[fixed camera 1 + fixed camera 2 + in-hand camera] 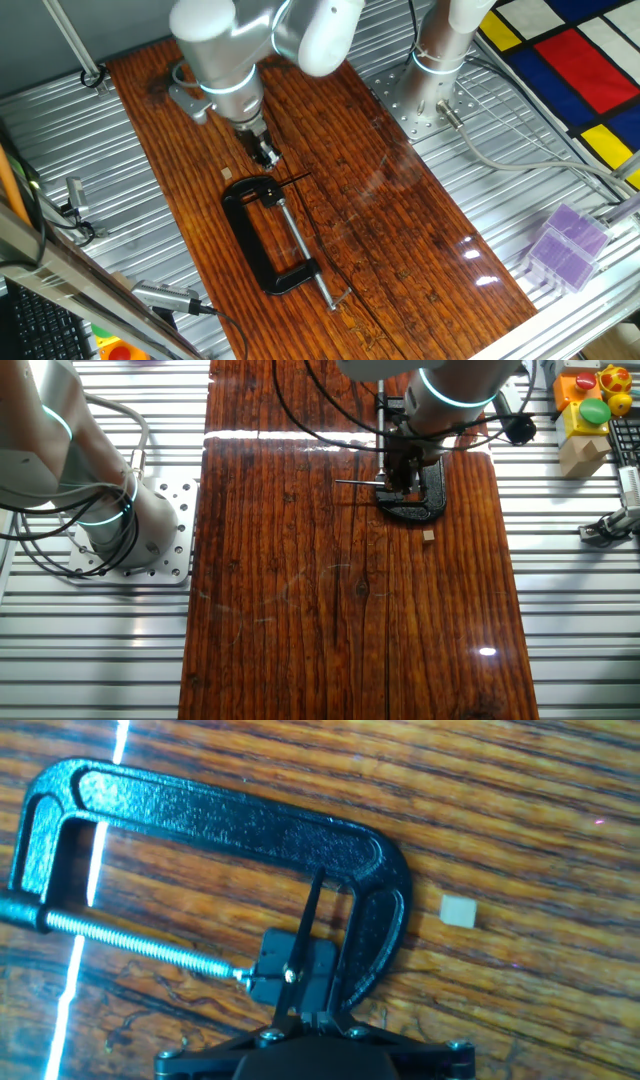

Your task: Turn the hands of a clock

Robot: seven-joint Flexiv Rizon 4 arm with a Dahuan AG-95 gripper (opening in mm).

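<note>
The clock is a small black square block [312,965] held in the jaw of a black C-clamp [230,820], between the screw tip and the clamp's end. A thin black hand [308,915] rises from its pivot towards the clamp's back. My gripper [312,1018] hangs right over the clock with its fingers pressed together at the hand's near end. In one fixed view the gripper [265,153] is at the far end of the clamp [245,235]. In the other fixed view the gripper [400,478] covers the clock, and the hand [355,483] sticks out to the left.
A small tan cube [459,911] lies on the wood beside the clamp's end; it also shows in both fixed views [228,172] [428,535]. The clamp's screw and handle [305,255] run towards the board's near edge. The arm's base plate [150,530] stands beside the board.
</note>
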